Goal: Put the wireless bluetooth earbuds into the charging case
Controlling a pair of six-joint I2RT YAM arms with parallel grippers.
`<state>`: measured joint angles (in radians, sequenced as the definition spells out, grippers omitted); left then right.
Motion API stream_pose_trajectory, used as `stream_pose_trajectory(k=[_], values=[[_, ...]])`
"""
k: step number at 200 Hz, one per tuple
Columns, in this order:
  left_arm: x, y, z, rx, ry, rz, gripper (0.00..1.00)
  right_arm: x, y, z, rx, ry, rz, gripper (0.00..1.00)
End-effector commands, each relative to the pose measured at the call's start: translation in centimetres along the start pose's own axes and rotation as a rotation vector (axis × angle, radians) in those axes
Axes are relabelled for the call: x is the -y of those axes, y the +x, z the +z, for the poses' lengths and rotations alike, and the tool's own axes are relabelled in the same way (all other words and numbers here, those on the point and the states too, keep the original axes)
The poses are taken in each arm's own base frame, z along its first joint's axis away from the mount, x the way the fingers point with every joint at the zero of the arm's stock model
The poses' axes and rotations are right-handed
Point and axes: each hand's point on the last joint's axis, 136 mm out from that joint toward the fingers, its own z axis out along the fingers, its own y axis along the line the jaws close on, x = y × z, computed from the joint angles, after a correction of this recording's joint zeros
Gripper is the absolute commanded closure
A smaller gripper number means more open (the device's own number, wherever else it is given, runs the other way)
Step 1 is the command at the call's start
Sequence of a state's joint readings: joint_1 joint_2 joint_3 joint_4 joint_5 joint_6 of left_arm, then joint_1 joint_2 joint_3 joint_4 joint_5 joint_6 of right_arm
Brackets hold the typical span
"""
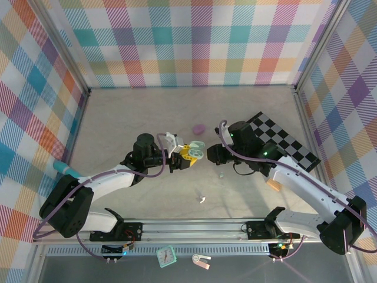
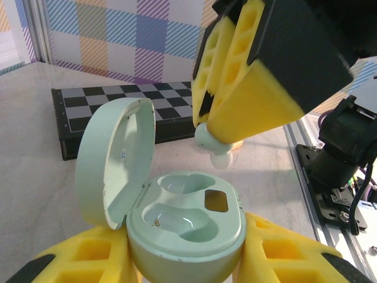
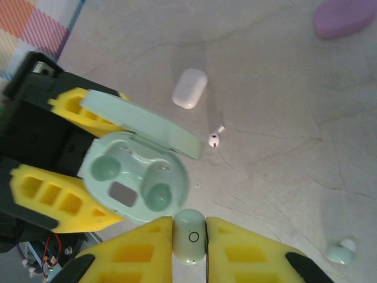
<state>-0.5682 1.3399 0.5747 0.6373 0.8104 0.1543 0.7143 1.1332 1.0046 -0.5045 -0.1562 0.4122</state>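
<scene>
At centre of the overhead view, two arms meet tip to tip above the pale table (image 1: 118,118).

1. Left gripper (image 1: 187,153): yellow foam fingers (image 2: 76,259) clamped on both sides of the mint green charging case (image 2: 185,236). The lid stands open at the left of the left wrist frame. Two moulded wells face up, with an amber rectangular patch (image 2: 216,200) beside them. A speck of bluish print inside the lid is too small to read. The case's underside is hidden by the fingers.
2. Right gripper (image 3: 189,239): closed on a mint green earbud (image 3: 189,233), held just beside the case rim and not in a well. A thin black ring is marked on the bud's face. Its lower part is clear of the frame edge.
3. White case (image 3: 189,88): shut, lying on the table at upper centre of the right wrist view. White earbud (image 3: 215,139) just below it.
4. Purple case (image 3: 344,16): upper right corner, cropped by the frame.
5. Second mint earbud (image 3: 340,253): lower right, blurred.
6. Checkerboard (image 2: 118,112): lies flat behind the open lid, which partly covers it.
7. Teal dial-like object (image 1: 166,256): bottom edge of the overhead view, its face illegible.
</scene>
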Motion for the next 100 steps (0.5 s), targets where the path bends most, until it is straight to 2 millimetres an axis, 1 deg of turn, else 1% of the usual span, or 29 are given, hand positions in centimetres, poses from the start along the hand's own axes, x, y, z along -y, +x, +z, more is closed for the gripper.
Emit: stream_pose_trajectory(k=[1,52,66,100], values=[[0.7,-1.6,0.1,0.033,0.043,0.06,0.74,-2.3,-2.3,-0.7,0.064,-0.072,-0.083,0.8],[1.0,-1.8,0.0,0.037,0.055,0.064,0.74,-3.1,-2.6,0.2,0.047,-0.09,-0.117,0.81],[1.1,-2.1,-0.1,0.041,0.055,0.07,0.74,-3.1,-2.6,0.5,0.04,-0.088,-0.124,0.81],[1.3,-2.4,-0.4,0.045,0.046,0.077,0.74,-2.5,-1.8,1.1,0.005,-0.065,-0.129,0.8]])
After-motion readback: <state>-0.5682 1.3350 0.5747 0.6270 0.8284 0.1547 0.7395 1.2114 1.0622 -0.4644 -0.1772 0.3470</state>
